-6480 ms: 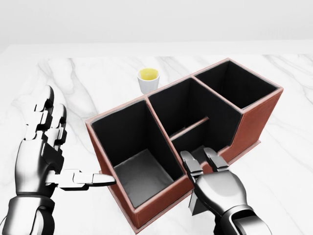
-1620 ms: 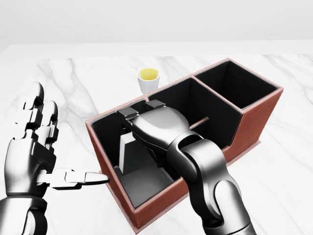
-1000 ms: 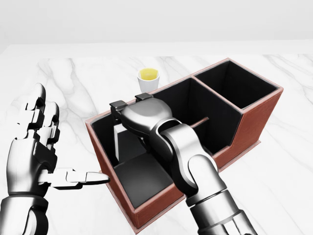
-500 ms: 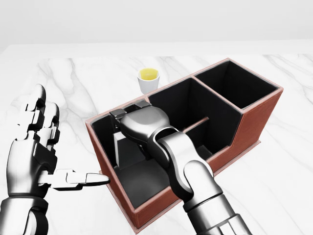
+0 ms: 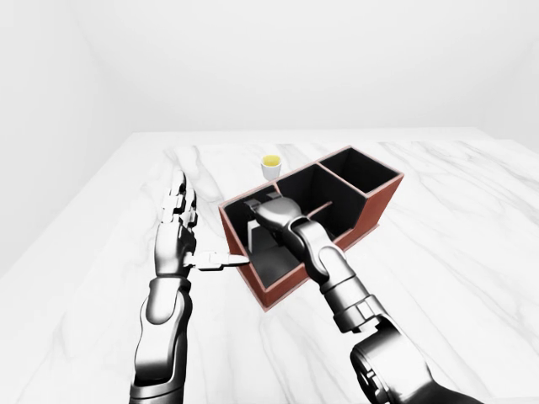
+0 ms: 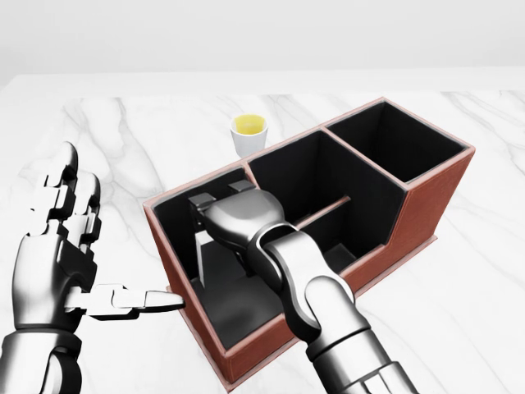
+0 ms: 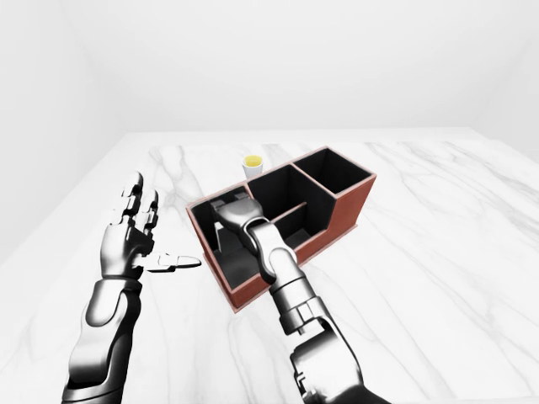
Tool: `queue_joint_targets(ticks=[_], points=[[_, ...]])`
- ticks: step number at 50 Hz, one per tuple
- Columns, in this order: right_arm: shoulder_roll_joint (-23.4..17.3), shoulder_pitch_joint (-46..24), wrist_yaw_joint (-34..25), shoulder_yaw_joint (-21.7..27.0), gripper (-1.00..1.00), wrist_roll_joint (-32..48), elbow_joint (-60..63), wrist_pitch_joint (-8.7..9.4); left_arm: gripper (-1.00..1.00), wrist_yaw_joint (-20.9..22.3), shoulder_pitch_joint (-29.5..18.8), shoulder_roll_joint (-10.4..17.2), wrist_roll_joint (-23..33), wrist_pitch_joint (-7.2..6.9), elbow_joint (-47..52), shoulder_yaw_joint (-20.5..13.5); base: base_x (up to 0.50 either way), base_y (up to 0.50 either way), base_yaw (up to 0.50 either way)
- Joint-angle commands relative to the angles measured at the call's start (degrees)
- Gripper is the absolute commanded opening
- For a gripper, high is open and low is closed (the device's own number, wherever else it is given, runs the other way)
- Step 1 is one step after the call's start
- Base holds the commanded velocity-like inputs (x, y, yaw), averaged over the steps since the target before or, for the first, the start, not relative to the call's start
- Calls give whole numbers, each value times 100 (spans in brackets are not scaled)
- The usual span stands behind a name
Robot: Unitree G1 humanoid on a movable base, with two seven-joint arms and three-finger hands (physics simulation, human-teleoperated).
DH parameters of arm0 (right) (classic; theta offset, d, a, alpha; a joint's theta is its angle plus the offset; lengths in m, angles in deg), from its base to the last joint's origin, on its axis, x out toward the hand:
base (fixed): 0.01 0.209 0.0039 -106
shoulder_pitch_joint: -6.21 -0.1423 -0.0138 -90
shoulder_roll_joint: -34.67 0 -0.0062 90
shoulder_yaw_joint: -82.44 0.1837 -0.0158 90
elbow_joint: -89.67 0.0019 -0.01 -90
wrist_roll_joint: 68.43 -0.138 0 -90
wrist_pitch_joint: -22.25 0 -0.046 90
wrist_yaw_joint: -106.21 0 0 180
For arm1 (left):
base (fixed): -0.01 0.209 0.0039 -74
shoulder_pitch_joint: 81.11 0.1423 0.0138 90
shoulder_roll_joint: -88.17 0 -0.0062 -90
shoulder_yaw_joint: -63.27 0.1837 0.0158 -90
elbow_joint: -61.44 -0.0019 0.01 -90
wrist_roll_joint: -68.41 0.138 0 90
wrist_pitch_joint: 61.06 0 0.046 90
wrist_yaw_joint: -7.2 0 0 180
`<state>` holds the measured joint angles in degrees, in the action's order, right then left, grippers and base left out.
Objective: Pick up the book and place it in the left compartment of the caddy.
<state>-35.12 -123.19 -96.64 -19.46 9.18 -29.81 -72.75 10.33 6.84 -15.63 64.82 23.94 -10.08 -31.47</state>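
The brown caddy point(image 6: 426, 205) with black insides lies slantwise on the white marble table. My right hand point(image 6: 220, 205) reaches down into its left compartment point(image 6: 168, 217) and is shut on the dark grey book point(image 6: 212, 256). The book stands upright inside that compartment, its pale edge toward the view's left. My arm hides most of it. My left hand point(image 6: 90, 263) is open and empty at the view's left, outside the caddy, with its thumb pointing at the caddy's wall.
A small white cup point(image 6: 249, 134) of yellow liquid stands just above the caddy in the head view. The caddy's middle compartment point(image 6: 308, 176) has a low divider, and its right compartment point(image 6: 394, 139) holds nothing. The marble table point(image 6: 131, 139) reaches to all sides of the head view but the top.
My right hand carried the book from below the caddy up over the left compartment, then lowered it inside. Over the last second it sank slightly deeper. My left hand barely moved.
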Motion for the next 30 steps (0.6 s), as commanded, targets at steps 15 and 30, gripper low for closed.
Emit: queue_joint_targets(ticks=[15, 30], points=[[-5, -26, 653, 26, -100, 212, -571, 0, 100, 7, 22, -9, 9, 0, -52, 14, 0, 0, 0], [8, -90, 986, -7, -100, 289, -1068, 0, 100, -1, 19, -14, 20, 0, -91, 29, 0, 0, 0]])
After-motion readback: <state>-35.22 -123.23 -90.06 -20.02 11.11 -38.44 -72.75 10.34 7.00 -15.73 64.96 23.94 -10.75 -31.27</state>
